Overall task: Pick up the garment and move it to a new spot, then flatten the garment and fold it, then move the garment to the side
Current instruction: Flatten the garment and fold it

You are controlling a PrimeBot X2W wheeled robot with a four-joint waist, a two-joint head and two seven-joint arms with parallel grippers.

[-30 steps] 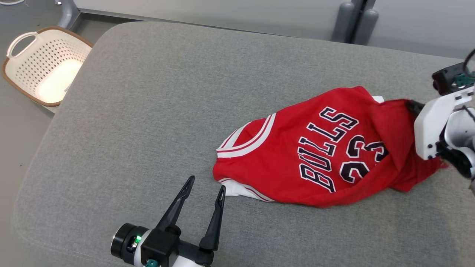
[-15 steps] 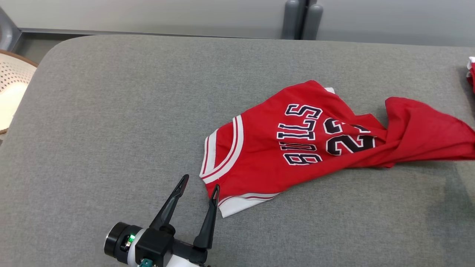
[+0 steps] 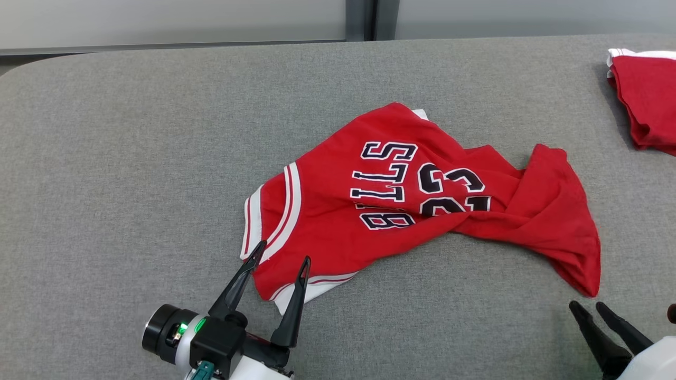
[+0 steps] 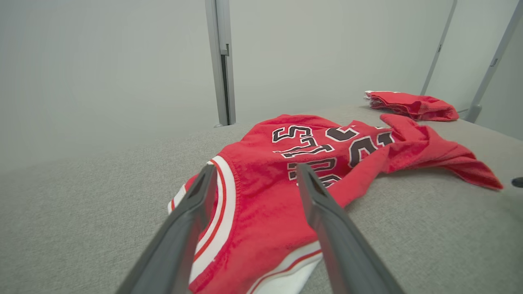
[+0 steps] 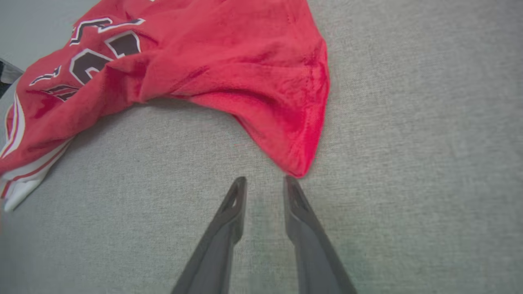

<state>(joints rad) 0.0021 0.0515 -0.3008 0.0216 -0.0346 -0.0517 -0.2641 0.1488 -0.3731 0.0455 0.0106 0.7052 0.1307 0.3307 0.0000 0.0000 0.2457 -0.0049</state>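
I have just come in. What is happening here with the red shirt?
A two-armed robot is working on a red jersey, which lies crumpled on a grey padded surface. The left gripper is open, its fingers over the striped neck end. The right gripper is open too, holding nothing, just short of the hem corner. Another red garment lies at the far right.

Head view: high, looking steeply down across the grey padded surface (image 3: 132, 132). Left wrist view: low, skimming toward its far edge. Right wrist view: close, angled down. Shared by all: the red jersey (image 3: 327, 211).
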